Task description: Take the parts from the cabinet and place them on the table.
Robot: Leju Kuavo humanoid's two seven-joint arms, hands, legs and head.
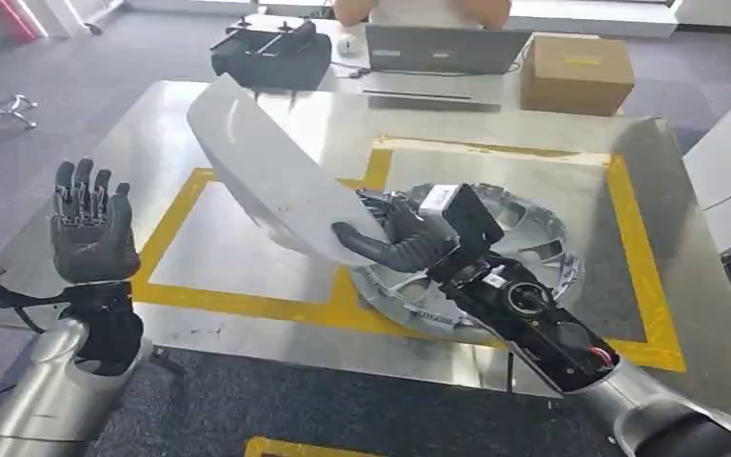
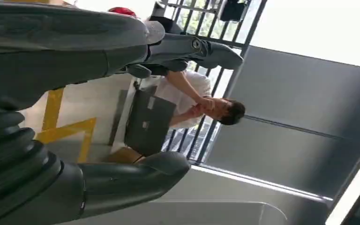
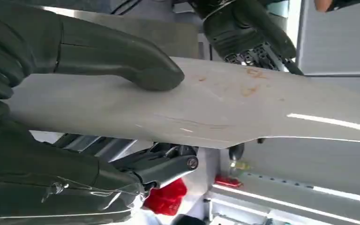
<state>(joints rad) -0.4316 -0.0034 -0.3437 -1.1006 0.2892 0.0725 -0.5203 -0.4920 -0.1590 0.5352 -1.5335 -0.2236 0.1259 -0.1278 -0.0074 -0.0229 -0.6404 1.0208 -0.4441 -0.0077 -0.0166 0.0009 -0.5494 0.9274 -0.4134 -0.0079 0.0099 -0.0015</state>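
Placement step: right robot hand (image 1: 395, 238) pinches white curved part (image 1: 266, 176) by its near end, thumb on top, held tilted above counter (image 1: 247, 328), w/ silver wheel part (image 1: 533, 238) lying beside. Left robot hand (image 1: 90, 228) spread, holding nothing. Next, prob: lower part flat, then release.

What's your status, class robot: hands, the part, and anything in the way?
Right hand grips white curved panel above the table. Left hand open, raised, holding nothing. Silver wheel cover lies on the table under the right arm.
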